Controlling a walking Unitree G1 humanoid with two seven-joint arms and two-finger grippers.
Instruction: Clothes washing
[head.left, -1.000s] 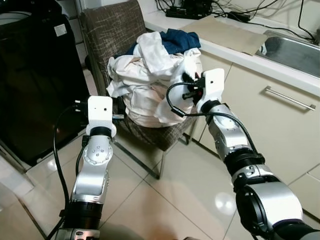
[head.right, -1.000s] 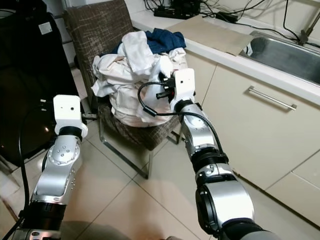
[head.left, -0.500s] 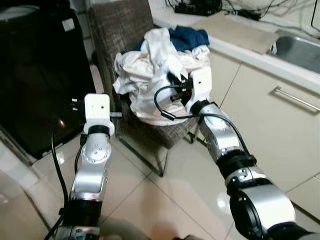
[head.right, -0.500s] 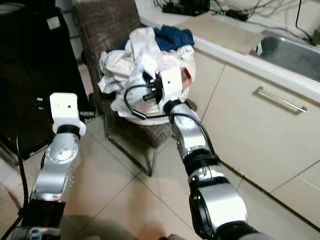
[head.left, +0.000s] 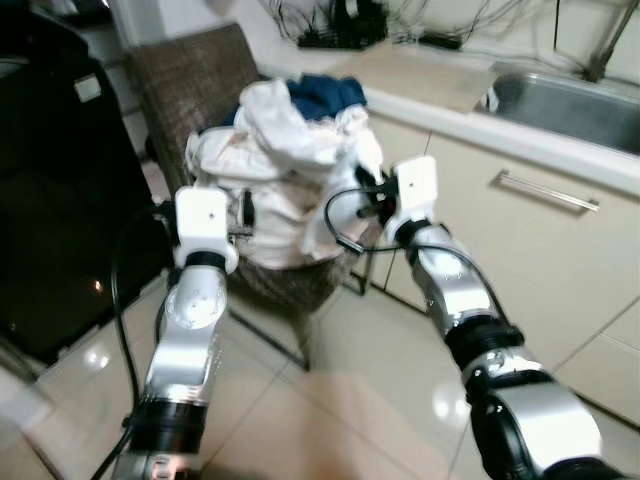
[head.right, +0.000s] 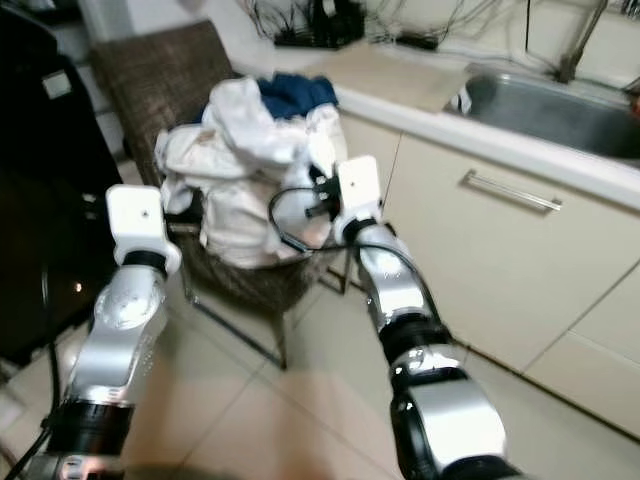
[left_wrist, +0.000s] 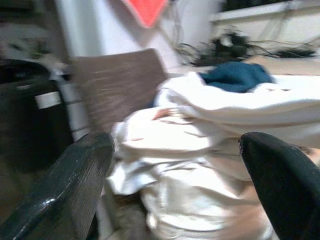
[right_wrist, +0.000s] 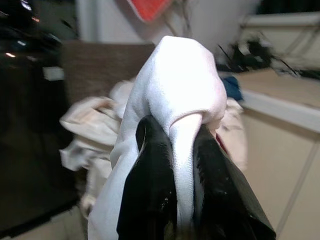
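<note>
A fold of white garment (right_wrist: 182, 95) is pinched between the right gripper's (right_wrist: 185, 150) closed jaws for lifting off the chair's (head.left: 190, 75) pile, while the left gripper's (left_wrist: 175, 165) jaws are held wide open and empty before it.

Home kitchen: steel sink (head.left: 565, 98), counter (head.left: 440, 85), cabinet fronts (head.left: 530, 240) (tiled floor (head.left: 350, 390)).

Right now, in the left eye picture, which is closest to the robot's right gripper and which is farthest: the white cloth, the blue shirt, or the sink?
1. White cloth: pinched in the right gripper, on the chair pile.
2. Blue shirt: on top of the pile, toward the back.
3. Sink: farthest, in the counter to the robot's right.
</note>
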